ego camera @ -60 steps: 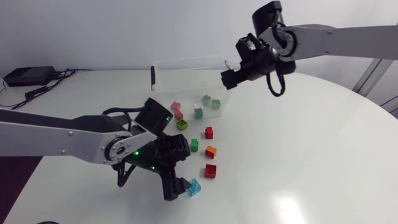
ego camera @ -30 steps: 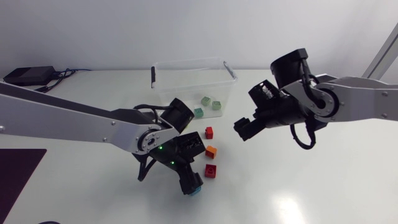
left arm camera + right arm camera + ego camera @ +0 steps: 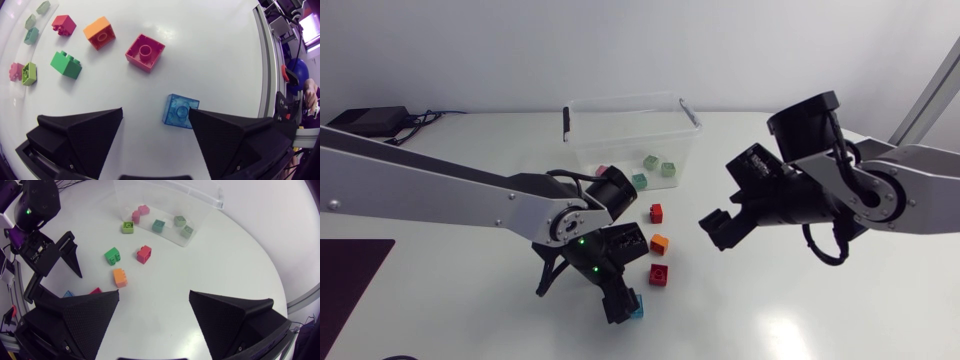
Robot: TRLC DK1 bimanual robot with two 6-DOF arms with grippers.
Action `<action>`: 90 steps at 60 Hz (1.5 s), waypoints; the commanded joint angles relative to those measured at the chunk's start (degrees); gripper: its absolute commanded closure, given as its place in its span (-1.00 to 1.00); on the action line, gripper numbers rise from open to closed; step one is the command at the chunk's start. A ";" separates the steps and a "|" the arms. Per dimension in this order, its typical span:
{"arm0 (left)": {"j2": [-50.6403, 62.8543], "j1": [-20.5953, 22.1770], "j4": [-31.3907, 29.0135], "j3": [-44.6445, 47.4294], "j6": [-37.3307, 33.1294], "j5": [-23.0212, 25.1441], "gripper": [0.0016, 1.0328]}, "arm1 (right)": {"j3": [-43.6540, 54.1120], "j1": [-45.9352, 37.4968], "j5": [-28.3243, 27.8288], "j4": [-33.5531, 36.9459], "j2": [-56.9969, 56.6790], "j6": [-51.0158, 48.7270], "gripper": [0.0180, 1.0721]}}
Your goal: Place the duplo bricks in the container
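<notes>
Two wedge fingers of the left gripper [image 3: 155, 120] are being held spread low over the table [image 3: 820, 300], and a translucent blue duplo brick [image 3: 180, 111] is lying between them, close by one fingertip; whether it is being touched cannot be told. Just ahead, a large red brick [image 3: 145, 52] is sitting on the table, with an orange brick [image 3: 99, 33] and a green brick [image 3: 66, 65] beyond it, each apart from the others. Farther on, a small red brick [image 3: 63, 24] is resting, and a lime brick [image 3: 29, 73] is lying just beside the clear container [image 3: 692, 118]. The right gripper [image 3: 154, 297] is being held above the table to the side of these loose bricks, its fingers likewise spread wide. Through the container's wall, pink bricks [image 3: 144, 209], a teal brick [image 3: 159, 225] and pale green bricks [image 3: 180, 220] are being shown.
</notes>
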State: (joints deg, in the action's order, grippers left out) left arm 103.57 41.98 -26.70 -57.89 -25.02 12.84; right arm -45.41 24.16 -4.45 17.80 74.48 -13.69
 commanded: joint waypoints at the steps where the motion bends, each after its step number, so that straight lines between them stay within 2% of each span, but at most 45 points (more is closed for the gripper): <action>1: 0.23 0.39 -0.72 -1.61 1.46 -0.36 -0.79 | 1.99 0.62 0.23 0.39 -0.47 -0.98 -0.93; 27: -5.31 1.27 -0.81 0.41 0.76 -0.01 -0.84 | 4.80 1.50 0.40 0.04 -0.65 -1.60 -0.93; 39: -4.43 3.64 -0.90 2.96 0.23 -0.01 -0.87 | 5.24 1.68 0.58 0.04 -0.65 -1.78 -0.93; 49: -3.90 3.20 -1.08 2.43 -0.47 0.08 -0.86 | 5.77 2.03 0.58 0.13 -0.65 -2.04 -0.93; 69: 0.41 3.46 -8.55 -3.90 -4.60 0.08 -0.85 | 6.30 2.64 0.58 0.30 -1.09 -2.21 -0.93; 79: 2.69 3.55 -11.18 -6.89 -5.66 -0.01 -0.77 | 6.65 2.82 0.67 0.30 -1.18 -2.30 -0.93; 85: 3.83 3.81 -11.89 -7.77 -5.66 -0.10 -0.51 | 6.65 2.73 0.67 0.39 -1.53 -2.48 -0.93; 90: 5.42 4.43 -12.24 -7.85 -5.66 -0.45 -0.38 | 6.65 2.73 0.67 0.57 -1.88 -2.57 -0.93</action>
State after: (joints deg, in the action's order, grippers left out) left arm 106.34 45.58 -37.63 -64.64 -29.82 12.75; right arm -40.25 26.59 -4.25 17.80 73.71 -15.14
